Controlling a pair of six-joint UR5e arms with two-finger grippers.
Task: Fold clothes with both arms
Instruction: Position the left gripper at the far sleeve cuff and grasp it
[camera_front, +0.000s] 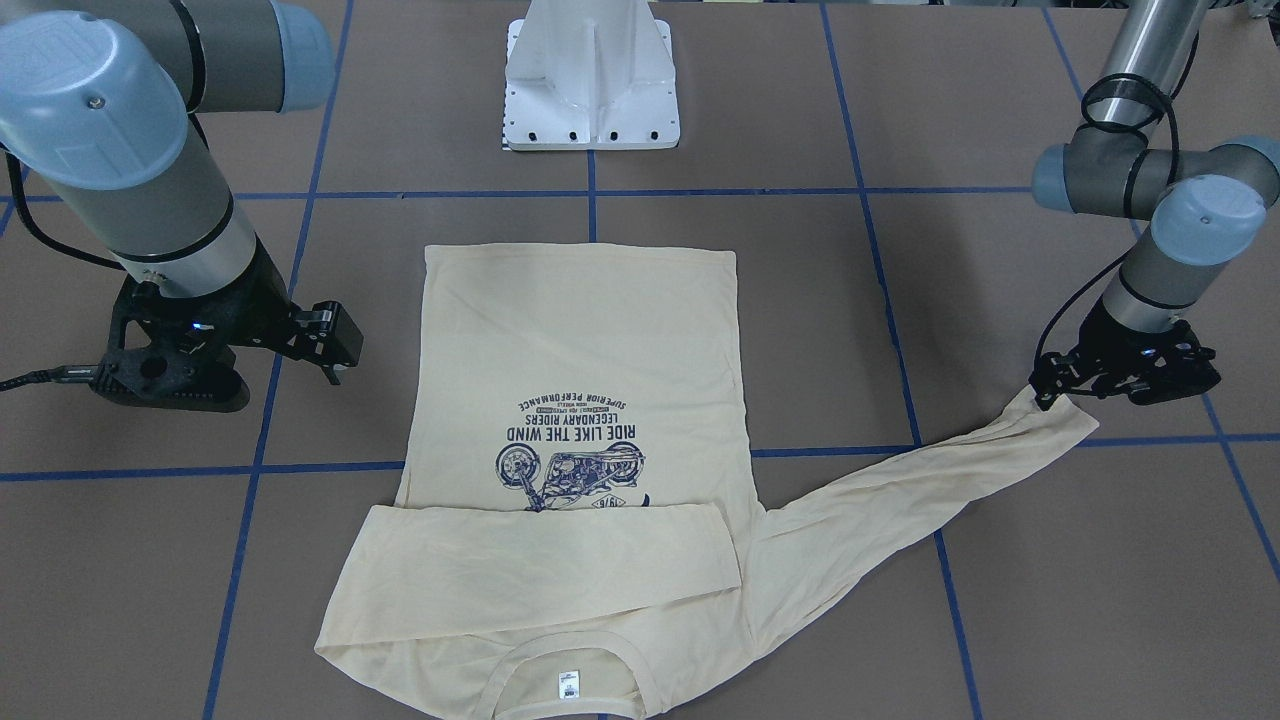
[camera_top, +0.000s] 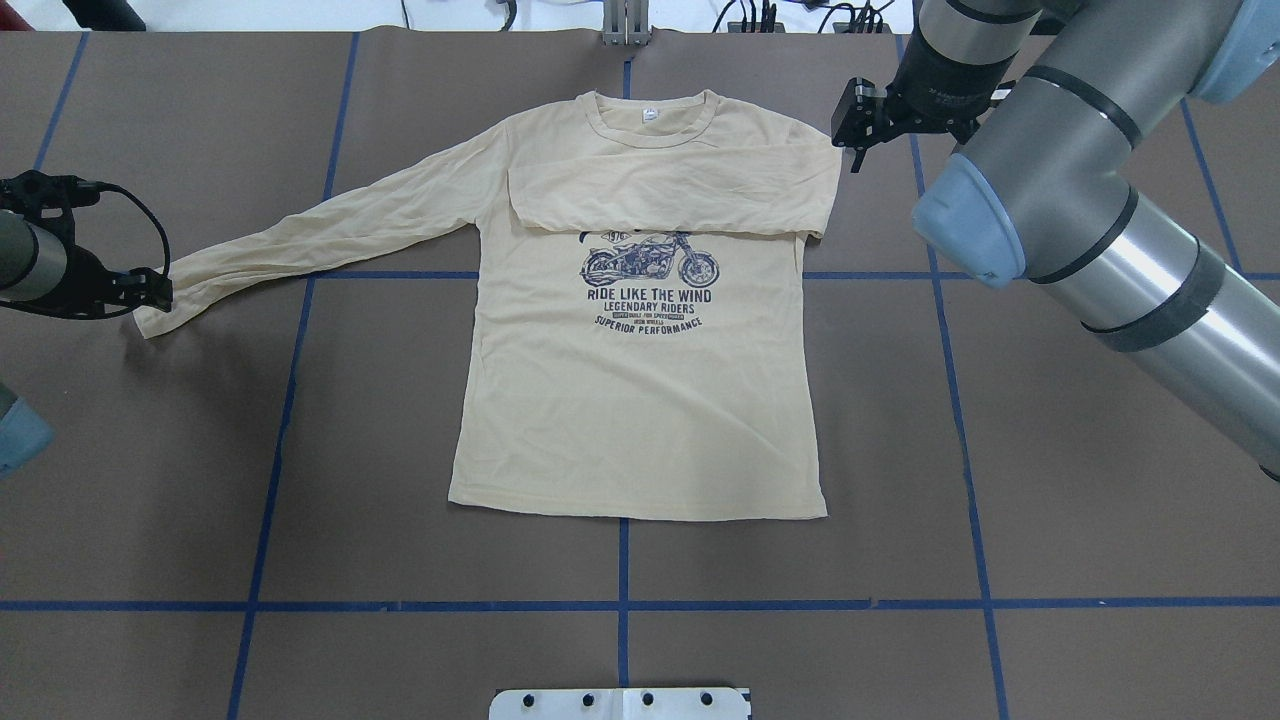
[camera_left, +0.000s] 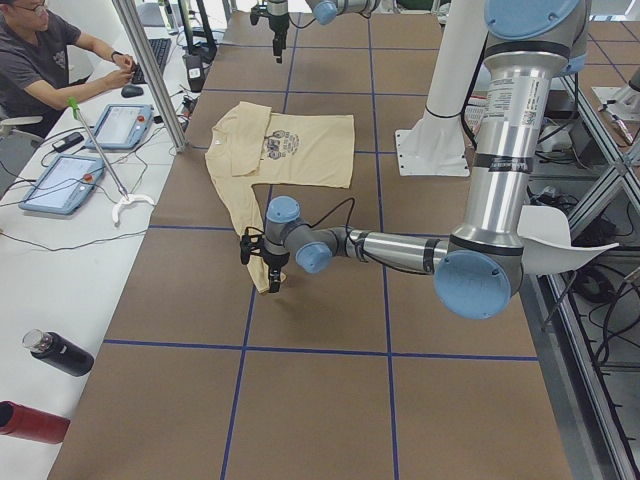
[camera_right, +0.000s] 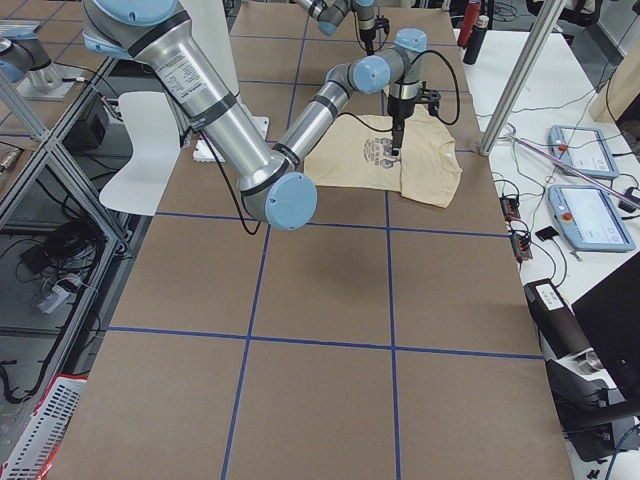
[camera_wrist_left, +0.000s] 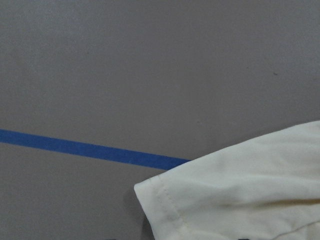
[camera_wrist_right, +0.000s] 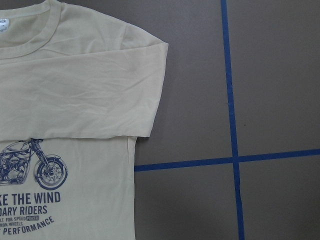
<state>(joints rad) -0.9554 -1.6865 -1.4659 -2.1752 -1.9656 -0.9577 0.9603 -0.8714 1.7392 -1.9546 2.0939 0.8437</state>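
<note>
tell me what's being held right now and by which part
Nothing; the left gripper is open by the cuff at the end of the shirt's stretched-out sleeve.

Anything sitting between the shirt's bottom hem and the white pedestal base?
No objects. In the front-facing view only bare brown table lies between the hem of the T-shirt and the pedestal base, marked by crossing blue tape lines.

Everything is lit evenly and brightly from above — only soft shadows are thrown on the table. The left wrist view is slightly blurred.
</note>
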